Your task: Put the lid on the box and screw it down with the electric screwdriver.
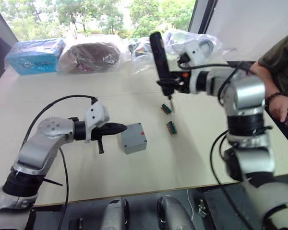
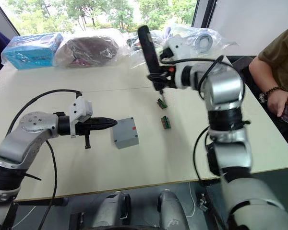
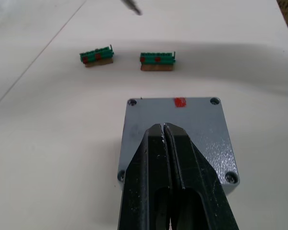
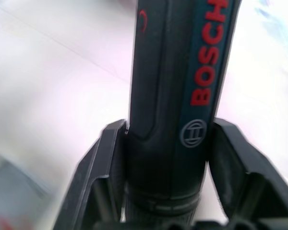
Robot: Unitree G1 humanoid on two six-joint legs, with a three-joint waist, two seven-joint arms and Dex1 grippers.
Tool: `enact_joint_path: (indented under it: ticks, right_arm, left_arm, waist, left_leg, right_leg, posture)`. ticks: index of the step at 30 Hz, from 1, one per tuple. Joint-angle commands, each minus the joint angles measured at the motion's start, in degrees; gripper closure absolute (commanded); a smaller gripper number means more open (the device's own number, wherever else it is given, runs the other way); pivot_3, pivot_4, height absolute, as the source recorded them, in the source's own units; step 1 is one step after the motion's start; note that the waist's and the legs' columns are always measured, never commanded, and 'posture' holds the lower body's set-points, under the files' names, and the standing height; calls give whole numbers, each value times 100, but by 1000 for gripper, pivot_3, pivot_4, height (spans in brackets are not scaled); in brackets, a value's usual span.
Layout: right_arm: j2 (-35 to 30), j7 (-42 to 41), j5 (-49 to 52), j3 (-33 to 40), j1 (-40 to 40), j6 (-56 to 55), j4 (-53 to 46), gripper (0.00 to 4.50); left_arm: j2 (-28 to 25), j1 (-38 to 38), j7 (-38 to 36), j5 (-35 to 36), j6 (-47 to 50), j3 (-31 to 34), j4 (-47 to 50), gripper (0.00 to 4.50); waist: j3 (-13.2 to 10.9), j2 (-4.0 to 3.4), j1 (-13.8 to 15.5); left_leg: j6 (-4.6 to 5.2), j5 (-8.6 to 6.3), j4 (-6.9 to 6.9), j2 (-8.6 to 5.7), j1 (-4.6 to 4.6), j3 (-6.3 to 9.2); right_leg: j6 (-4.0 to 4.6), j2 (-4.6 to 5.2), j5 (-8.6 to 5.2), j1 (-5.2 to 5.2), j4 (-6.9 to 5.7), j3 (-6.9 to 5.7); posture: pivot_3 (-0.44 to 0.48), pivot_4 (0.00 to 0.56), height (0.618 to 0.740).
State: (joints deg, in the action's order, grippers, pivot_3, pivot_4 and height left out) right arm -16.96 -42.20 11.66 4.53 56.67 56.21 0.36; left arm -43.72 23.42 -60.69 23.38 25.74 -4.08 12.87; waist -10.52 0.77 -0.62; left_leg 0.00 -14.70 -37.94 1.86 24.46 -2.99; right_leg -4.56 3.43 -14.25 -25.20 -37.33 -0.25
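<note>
On the pale tabletop (image 1: pixel 86 177), the small square grey plastic box (image 1: pixel 133 138) serves as the landmark, and the shallow grey plastic lid (image 3: pixel 175 136) with rounded corners, corner screw holes and a small red mark already sits on top of it, so the first half of the task looks done. Because the lid covers the box, its contents are hidden. The left gripper (image 3: pixel 165 132) has its two black fingers pressed together with nothing between them, the tips lying over the lid from the box's left side; whether they press on it or hover just above I cannot tell. Up and to the right of the box, well apart from it, the right gripper (image 4: pixel 165 158) is clamped around the slim black pen-shaped electric screwdriver (image 1: pixel 159 57), held upright with its thin metal bit pointing down above the table. Between the screwdriver and the box lie two small green circuit pieces (image 1: pixel 169 118), loose on the table near the box's right side. In my judgement the screwing has not begun: the bit is away from the lid's corners, and bringing it over to each corner hole remains. At the far edge, well beyond the box, lie a light blue carton (image 1: pixel 34 56) and several clear plastic bags (image 1: pixel 91 55), what they hold unclear.
</note>
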Motion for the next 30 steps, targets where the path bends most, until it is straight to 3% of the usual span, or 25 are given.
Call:
enact_joint_path:
  ticks: [1, 12, 30]
  right_arm:
    - [607, 446, 513, 473, -442, -1187, -977, 2629]
    - [1412, 553, 929, -379, -1843, -2634, -1641, 2629]
    - [1089, 785, 569, -1011, -2552, -3670, -1359, 2629]
  left_arm:
    - [64, 239, -158, -38, -53, -108, -204, 4500]
    - [347, 483, -401, -101, -43, -329, -770, 4500]
    - [507, 524, -421, -450, -137, -510, -1112, 4500]
  waist:
    - [0, 1, 25]
    - [0, 2, -33]
    - [2, 3, -17]
  left_leg:
    - [-1, 1, -3, -2, 0, 1]
    - [-2, 1, -17, -8, -4, 0]
    - [-2, 1, -19, -8, -9, 2]
  right_leg:
    - [-2, 6, 1, 6, 1, -4]
    - [-29, 7, 18, 24, 20, 1]
    - [-29, 9, 18, 29, 18, 1]
  posture:
    - [0, 150, 740]
    - [0, 150, 740]
    - [0, 150, 740]
